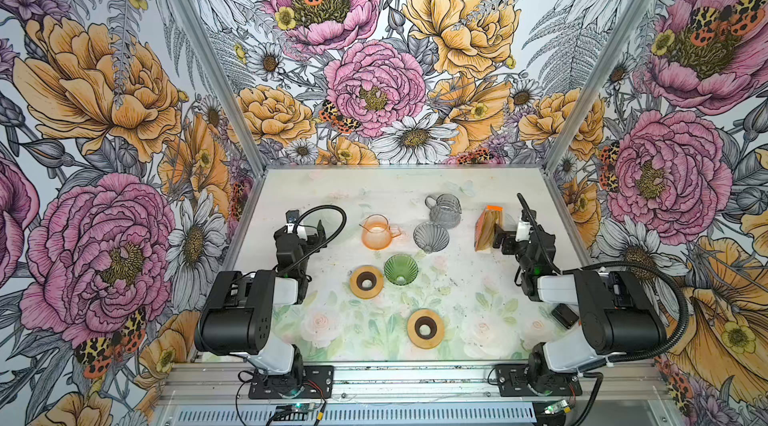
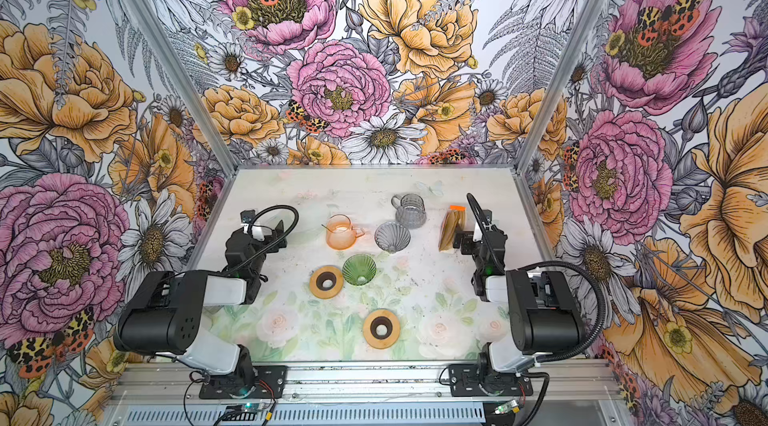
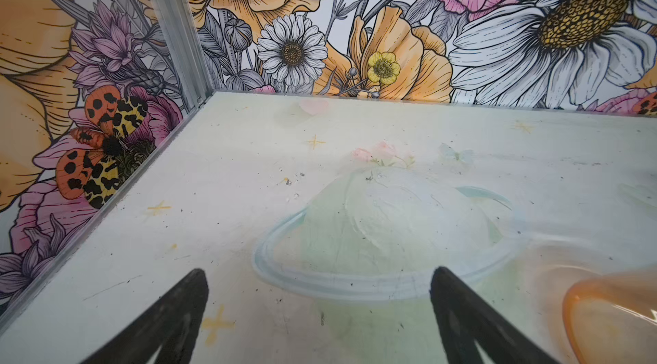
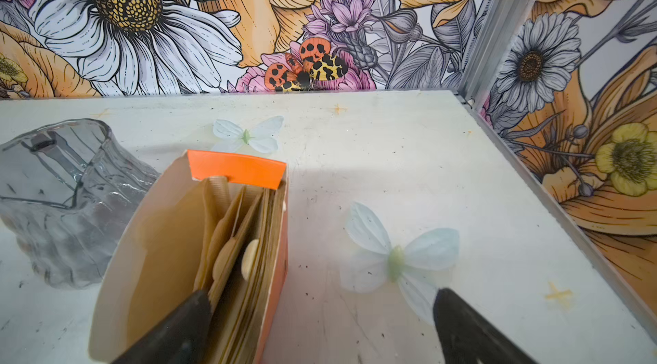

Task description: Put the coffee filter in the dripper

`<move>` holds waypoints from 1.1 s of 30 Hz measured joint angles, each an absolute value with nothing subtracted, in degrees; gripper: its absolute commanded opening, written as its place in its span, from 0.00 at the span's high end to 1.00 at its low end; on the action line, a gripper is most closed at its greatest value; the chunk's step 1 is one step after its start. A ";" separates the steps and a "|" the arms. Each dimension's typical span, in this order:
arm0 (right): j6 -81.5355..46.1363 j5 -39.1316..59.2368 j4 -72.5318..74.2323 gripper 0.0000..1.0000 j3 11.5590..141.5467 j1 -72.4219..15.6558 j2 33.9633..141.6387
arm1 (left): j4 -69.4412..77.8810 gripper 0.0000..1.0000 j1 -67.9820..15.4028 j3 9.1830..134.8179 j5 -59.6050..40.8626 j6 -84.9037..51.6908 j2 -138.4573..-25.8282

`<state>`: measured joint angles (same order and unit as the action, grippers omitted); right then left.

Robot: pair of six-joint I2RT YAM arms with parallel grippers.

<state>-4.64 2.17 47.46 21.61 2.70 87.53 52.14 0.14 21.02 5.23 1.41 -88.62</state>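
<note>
Right gripper [image 4: 320,293]: closest to its wrist lens. Its fingers are spread wide, one dipped into the open filter box [image 4: 153,237] against the papers, the other outside the orange wall. Nothing is pinched.
Coffee filters [image 4: 231,234]: brown papers packed upright in the box, none lifted out.
Left gripper [image 3: 318,271]: well apart from the box, across the table. Its fingers are spread and empty over bare tabletop.
Drippers: a grey glass dripper [image 1: 431,236] is near the box and a green dripper [image 1: 400,269] farther from it. Neither shows paper inside, and I cannot tell which one is meant.
Progress: barely begun, I'd say. Pinching one filter, lifting, carrying and seating it are all left.
Around: a grey glass jug [image 4: 64,202] stands just beside the box, and an orange glass server [image 1: 376,232] lies beyond the grey dripper. A wooden ring [image 1: 366,281] and a second wooden ring [image 1: 425,328] are both farther off than the green dripper.
In the way: the box wall stands between the fingers, so closing might catch cardboard or several papers. The jug crowds one side.
</note>
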 measured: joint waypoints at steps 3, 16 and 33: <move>-4.56 2.15 47.46 0.01 21.61 2.68 87.53 | 52.16 0.01 0.14 21.02 5.26 1.43 -88.62; -4.40 2.15 47.46 0.01 21.61 2.66 87.53 | 52.93 0.01 -0.51 21.02 5.30 1.45 -88.62; -4.40 2.17 47.46 0.01 21.61 2.66 87.53 | 52.93 0.01 -0.10 21.02 4.95 1.45 -88.62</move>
